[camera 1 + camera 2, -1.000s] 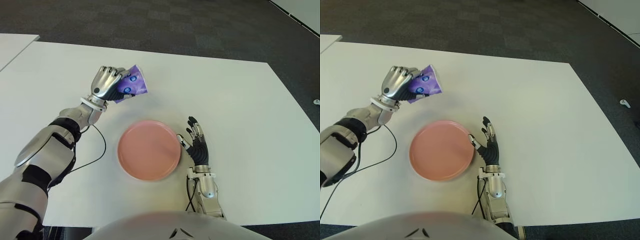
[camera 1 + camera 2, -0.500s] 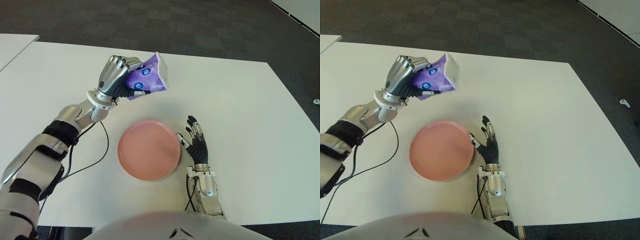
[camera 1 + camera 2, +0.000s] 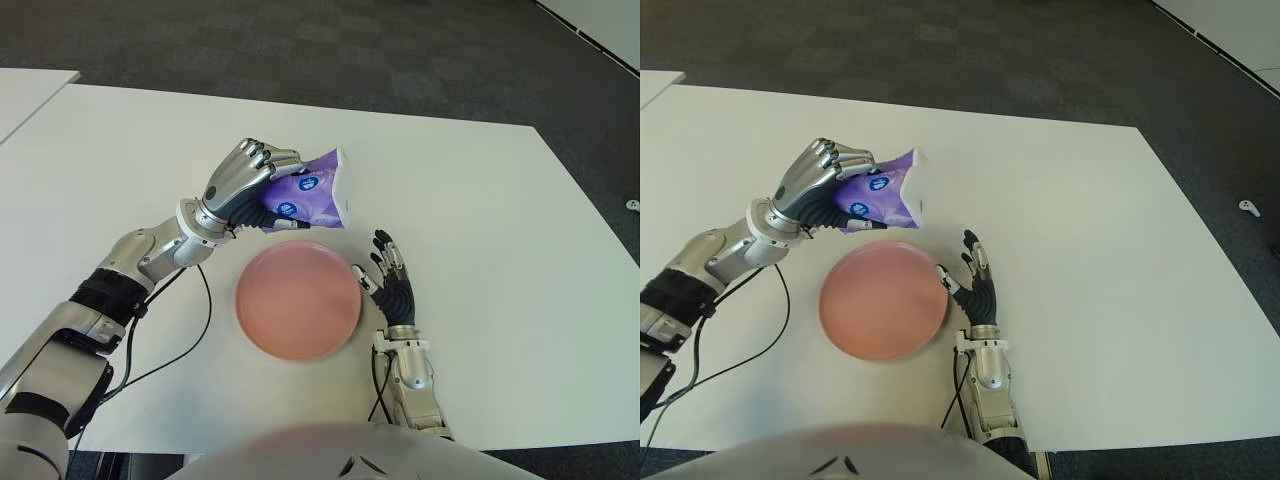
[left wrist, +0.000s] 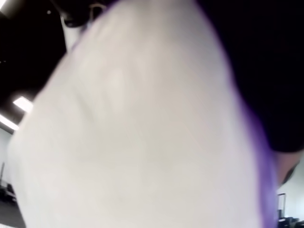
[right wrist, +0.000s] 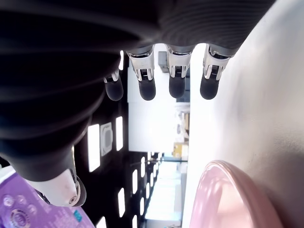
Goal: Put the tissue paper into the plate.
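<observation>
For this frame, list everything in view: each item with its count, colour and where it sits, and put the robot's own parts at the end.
Soft purple tissue paper pack: one, purple with blue dots and a white end, held above the table just beyond the plate's far rim.
Round pink plate: one, pink, on the table in front of the robot, nothing in it.
White table: one, white, over a dark carpeted floor.
Black cable: one, black, trailing from the left arm across the table.
Left hand: silver, fingers closed on the pack.
Right hand: black and silver, fingers open, palm facing left beside the plate's right edge.
</observation>
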`<state>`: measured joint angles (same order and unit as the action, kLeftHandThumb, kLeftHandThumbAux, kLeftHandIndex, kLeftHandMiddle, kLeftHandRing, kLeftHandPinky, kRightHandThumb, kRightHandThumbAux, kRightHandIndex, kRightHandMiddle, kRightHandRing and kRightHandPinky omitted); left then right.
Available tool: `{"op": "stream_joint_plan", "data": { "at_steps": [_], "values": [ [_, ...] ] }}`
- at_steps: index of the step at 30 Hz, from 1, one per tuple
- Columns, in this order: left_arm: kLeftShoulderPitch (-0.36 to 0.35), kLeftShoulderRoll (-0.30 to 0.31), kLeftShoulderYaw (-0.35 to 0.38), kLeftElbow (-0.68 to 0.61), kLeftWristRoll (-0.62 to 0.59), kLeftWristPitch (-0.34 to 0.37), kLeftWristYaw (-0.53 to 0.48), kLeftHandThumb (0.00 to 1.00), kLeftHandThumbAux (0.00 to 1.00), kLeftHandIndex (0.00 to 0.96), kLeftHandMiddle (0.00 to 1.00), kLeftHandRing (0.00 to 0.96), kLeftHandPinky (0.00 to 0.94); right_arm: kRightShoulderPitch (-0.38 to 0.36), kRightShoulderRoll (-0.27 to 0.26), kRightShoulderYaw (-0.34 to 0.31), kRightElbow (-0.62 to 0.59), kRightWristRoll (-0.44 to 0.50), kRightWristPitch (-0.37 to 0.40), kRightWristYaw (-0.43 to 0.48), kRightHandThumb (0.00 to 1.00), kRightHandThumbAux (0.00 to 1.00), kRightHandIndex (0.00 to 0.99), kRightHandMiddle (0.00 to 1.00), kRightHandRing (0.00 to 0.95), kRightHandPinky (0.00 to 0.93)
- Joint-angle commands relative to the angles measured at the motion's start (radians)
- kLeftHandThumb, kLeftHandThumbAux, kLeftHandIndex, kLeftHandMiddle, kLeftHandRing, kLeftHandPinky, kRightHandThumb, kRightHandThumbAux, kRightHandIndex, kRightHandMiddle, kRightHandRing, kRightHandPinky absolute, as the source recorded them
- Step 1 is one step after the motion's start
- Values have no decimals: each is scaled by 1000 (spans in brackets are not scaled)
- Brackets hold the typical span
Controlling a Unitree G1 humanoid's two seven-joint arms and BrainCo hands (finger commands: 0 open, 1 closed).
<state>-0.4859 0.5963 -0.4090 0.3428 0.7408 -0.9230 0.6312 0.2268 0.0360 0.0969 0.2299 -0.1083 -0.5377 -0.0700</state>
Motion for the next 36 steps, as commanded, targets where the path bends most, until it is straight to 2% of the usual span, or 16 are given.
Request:
{"op": "stream_joint_plan", "data": {
  "at_steps": [1,5,11,13,19,22,24,31,36],
  "values": [
    [63,18,-4,-62,-50,-62,-127,753,696,443,845,846,831,63,-12,-13,160,11,64,9,10,685,0,0,0,0],
    [147,34,-15,-138,-71,-73,-224,752,696,443,843,844,836,62,-8,-16,164,9,56,2,10,688,0,0,0,0],
    [211,14,-3,-169,-74,-72,-306,752,696,442,843,844,840,63,-4,-13,174,-1,47,-13,12,696,0,0,0,0],
    [234,14,0,-182,-83,-52,-345,752,696,442,843,844,838,66,-4,-13,168,2,44,-12,12,699,0,0,0,0],
    [308,43,16,-260,-155,80,-536,751,697,442,843,846,849,71,-7,-12,166,10,28,-9,7,707,0,0,0,0],
    [335,139,42,-408,-297,249,-770,750,697,442,842,846,850,71,-6,-10,168,14,27,-7,4,707,0,0,0,0],
    [341,164,54,-458,-324,313,-852,750,697,442,842,846,852,71,-6,-10,169,16,28,-5,3,708,0,0,0,0],
    [317,140,22,-475,-201,369,-952,749,698,442,844,849,847,69,-9,-5,181,26,13,10,0,714,0,0,0,0],
    [320,101,-3,-446,-132,352,-935,749,698,442,846,851,848,67,-12,-5,188,28,4,16,0,718,0,0,0,0]
  ]
}}
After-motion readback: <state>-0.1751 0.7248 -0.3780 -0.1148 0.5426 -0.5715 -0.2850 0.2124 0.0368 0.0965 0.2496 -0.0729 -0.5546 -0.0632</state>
